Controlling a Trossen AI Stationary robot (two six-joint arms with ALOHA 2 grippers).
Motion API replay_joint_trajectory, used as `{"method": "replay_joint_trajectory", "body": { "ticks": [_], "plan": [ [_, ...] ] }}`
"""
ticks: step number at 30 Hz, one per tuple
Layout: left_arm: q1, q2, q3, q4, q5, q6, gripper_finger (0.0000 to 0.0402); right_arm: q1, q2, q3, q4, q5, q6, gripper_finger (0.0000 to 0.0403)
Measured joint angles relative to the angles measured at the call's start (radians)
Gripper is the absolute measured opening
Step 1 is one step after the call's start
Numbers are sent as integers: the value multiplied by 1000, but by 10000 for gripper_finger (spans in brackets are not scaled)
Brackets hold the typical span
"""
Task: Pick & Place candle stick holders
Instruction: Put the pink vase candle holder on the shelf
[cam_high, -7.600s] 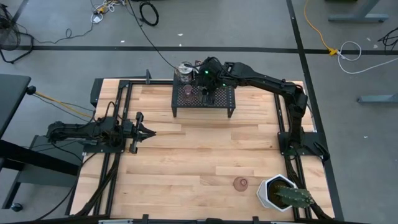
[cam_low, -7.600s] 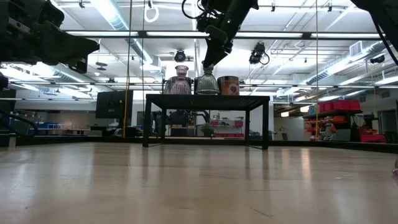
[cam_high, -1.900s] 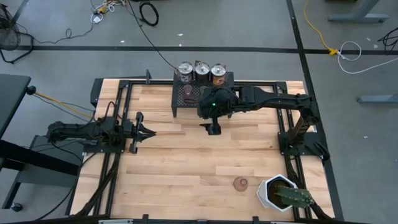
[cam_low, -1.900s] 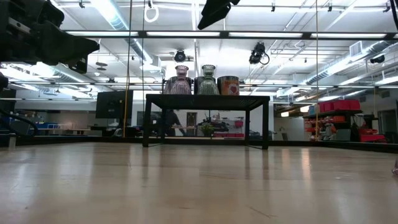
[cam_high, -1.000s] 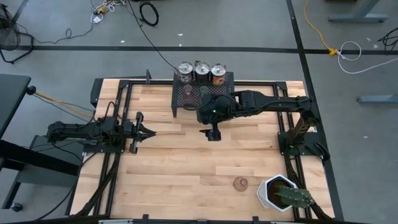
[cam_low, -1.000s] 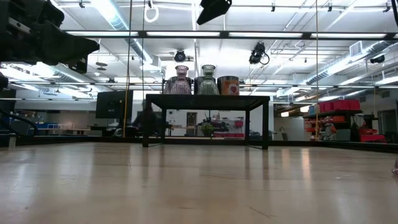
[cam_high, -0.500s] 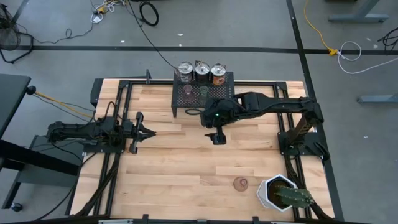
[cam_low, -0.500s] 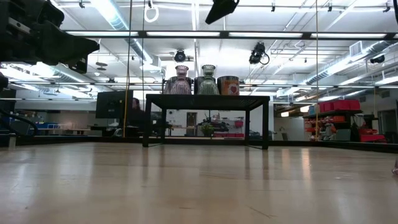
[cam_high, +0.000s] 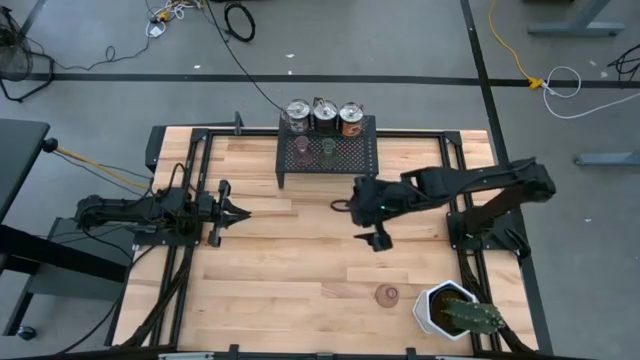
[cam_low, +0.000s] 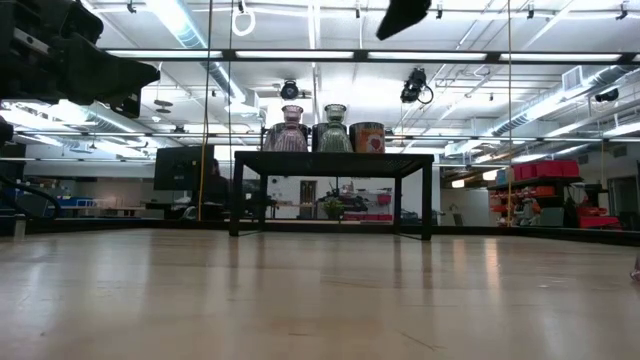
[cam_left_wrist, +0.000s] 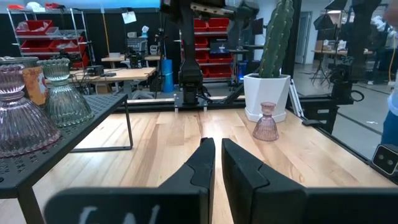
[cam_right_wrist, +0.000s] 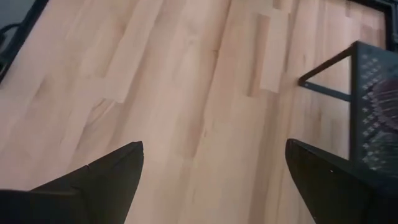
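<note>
One pink holder (cam_high: 387, 294) sits on your desk (cam_high: 300, 260) beside the cactus pot (cam_high: 440, 308). Your right tool (cam_high: 377, 240) hangs over the desk, fingers wide apart, probably empty. Your left tool (cam_high: 232, 212) waits, pinched together.

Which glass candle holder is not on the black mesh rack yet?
The pink glass holder standing alone on the wooden table beside the white cactus pot; the others sit on the rack.
</note>
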Motion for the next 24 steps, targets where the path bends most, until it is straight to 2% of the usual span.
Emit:
{"method": "replay_joint_trajectory", "body": {
  "ticks": [11,18,24],
  "plan": [
    [0,0,0,0,0,0,34,70,-122,-166,10,-188,-183,391],
    [0,0,0,0,0,0,34,123,-132,-229,22,-261,-365,391],
    [0,0,0,0,0,0,34,153,-132,-283,80,-332,-419,391]
  ]
}}
